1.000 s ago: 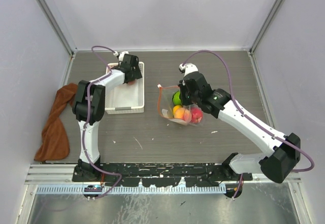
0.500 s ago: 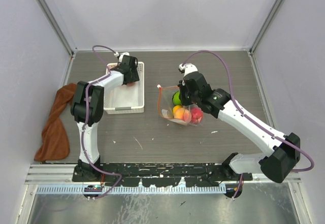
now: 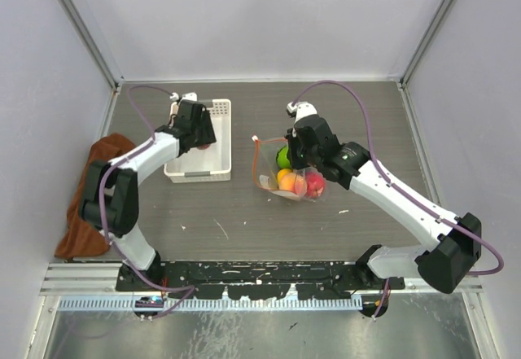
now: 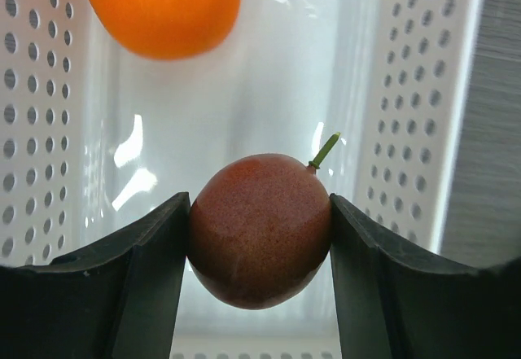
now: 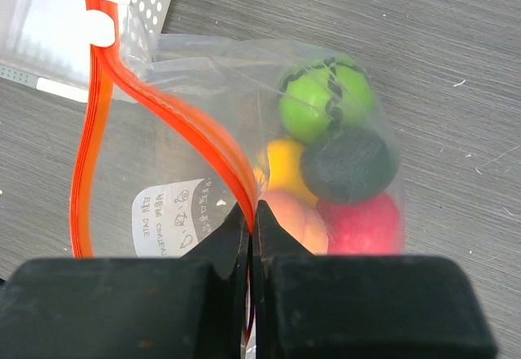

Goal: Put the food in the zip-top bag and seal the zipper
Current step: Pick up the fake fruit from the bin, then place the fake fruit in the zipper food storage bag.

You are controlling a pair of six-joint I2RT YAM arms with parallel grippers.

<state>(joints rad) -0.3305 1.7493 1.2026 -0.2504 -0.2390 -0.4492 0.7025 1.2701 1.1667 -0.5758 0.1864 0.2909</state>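
My left gripper (image 4: 260,237) is shut on a brownish-maroon fruit (image 4: 260,229) with a small green stem, held over the inside of the white slotted basket (image 4: 407,90). An orange fruit (image 4: 163,5) lies farther in the basket. My right gripper (image 5: 253,212) is shut on the red-orange zipper (image 5: 163,115) of the clear zip-top bag (image 5: 163,212), whose mouth gapes to the left. The bag holds a bright green (image 5: 317,98), a dark green (image 5: 346,164), a magenta-red (image 5: 362,221), a yellow (image 5: 281,164) and a peach-pink piece (image 5: 293,221). From above, the bag (image 3: 281,176) lies right of the basket (image 3: 195,168).
A brown cloth (image 3: 89,204) lies along the table's left edge beside the left arm. Grey walls close the table in at the left, back and right. Dark wood-grain table top (image 3: 244,221) lies between the basket, the bag and the arm bases.
The left gripper has closed on the maroon fruit in the basket, and the left arm's elbow has swung out to the left. The right arm and bag have not moved.
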